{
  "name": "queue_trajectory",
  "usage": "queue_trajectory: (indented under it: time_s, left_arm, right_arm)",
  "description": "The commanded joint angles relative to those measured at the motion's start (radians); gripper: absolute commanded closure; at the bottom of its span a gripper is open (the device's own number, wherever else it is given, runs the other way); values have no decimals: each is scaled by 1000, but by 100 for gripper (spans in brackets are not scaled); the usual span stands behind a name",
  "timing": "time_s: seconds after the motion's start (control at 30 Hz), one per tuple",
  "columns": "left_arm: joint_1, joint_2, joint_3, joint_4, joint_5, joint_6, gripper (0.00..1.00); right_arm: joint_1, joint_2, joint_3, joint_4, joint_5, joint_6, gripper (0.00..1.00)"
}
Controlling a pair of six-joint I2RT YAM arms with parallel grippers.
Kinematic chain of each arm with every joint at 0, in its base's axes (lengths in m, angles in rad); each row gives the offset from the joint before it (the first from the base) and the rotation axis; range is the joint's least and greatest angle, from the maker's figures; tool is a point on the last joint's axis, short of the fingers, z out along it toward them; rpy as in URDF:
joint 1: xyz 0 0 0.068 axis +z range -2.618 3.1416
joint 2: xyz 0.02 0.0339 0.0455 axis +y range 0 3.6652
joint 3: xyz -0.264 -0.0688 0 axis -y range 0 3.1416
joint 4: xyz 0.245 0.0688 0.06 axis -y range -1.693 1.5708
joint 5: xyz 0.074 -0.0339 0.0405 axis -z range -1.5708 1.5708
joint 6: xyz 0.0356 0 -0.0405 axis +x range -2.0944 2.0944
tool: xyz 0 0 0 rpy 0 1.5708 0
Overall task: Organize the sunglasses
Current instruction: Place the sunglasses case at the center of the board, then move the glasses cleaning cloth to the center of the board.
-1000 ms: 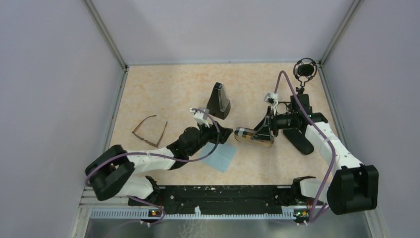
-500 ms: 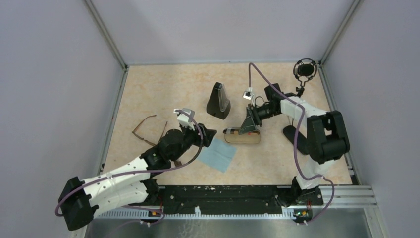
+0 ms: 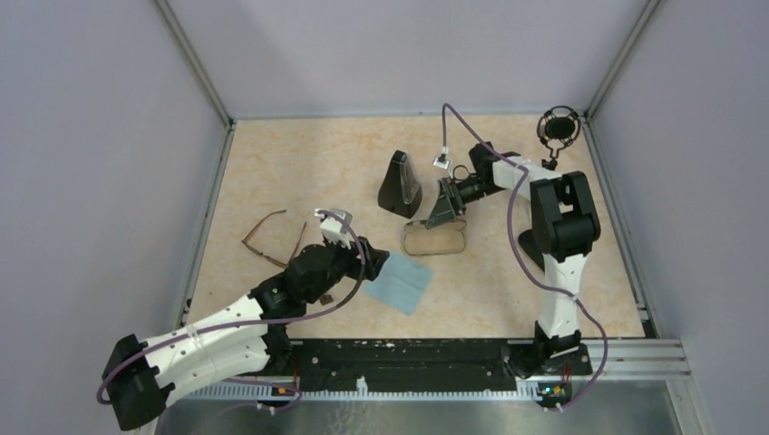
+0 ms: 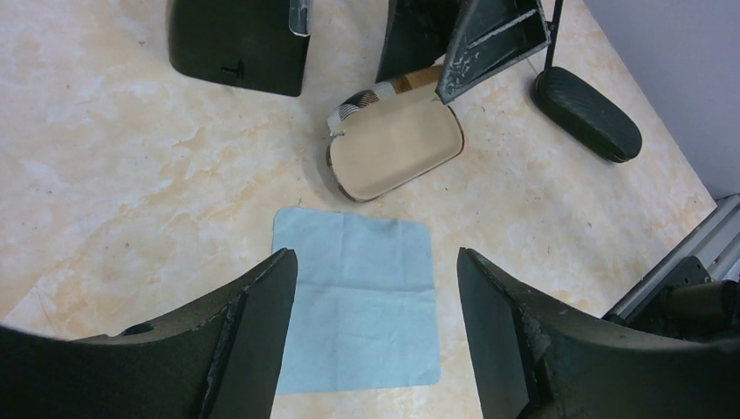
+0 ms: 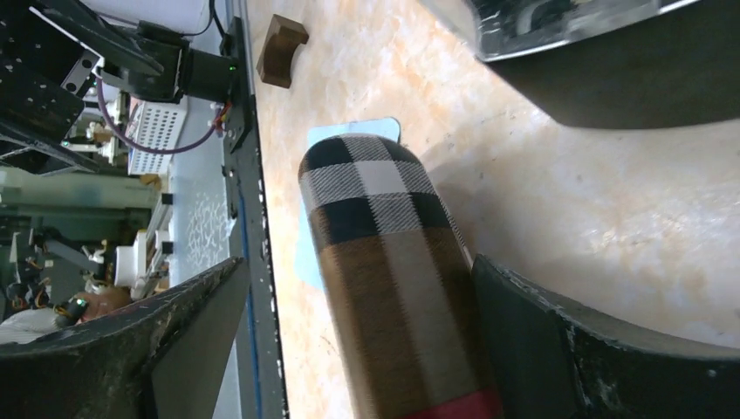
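One brown-framed pair of sunglasses [image 3: 268, 256] lies unfolded at the left of the table [image 3: 272, 163], close to the left arm. The left fingers [image 4: 253, 323] hang spread and empty above a blue cloth [image 4: 358, 297]. The right fingers [image 5: 567, 349] stand wide astride the plaid case [image 5: 393, 279] without clamping it, near a black triangular case [image 3: 399, 184].

A tan table with six things on it, one a small brown block.
The table [image 3: 299, 163] was tan and speckled. Brown sunglasses [image 3: 275, 238] lay open at 9 o'clock. A black pointy case [image 3: 399, 184] stood near the middle, toward 12 o'clock. A plaid case [image 4: 397, 147] lay in the middle. A blue cloth [image 3: 399, 283] lay flat near it, toward 6 o'clock. A black oval stand base lay at 3 o'clock.
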Motion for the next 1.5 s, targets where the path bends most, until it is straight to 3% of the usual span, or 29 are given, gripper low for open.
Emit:
queue_trajectory:
  time_s: [0.0,0.5,0.8,1.0,1.2,1.37,1.4,1.47]
  left_arm:
    - [-2,13,1,19,30,-17,26]
    - [-2,-13,-26,19,22,-18,25]
    - [-2,45,14,-48,50,16,25]
    - [-10,149,44,-73,118,7,36]
    - [-83,337,102,-73,165,45,49]
    - [-172,519,191,-133,118,82,71]
    - [-183,544,203,-136,117,86,74]
    - [-195,588,223,-136,121,92,79]
  right_arm:
    - [5,64,98,-96,-53,-53,1]
    - [5,16,133,36,104,5,1]
    - [6,-102,157,51,193,6,1]
    - [6,-325,22,107,277,15,1]
    - [-10,-762,-329,456,467,260,1]
    - [-59,-1013,-476,469,416,352,1]
    - [-64,-1047,-489,444,384,326,6]
    - [-65,-1110,-521,405,377,249,32]
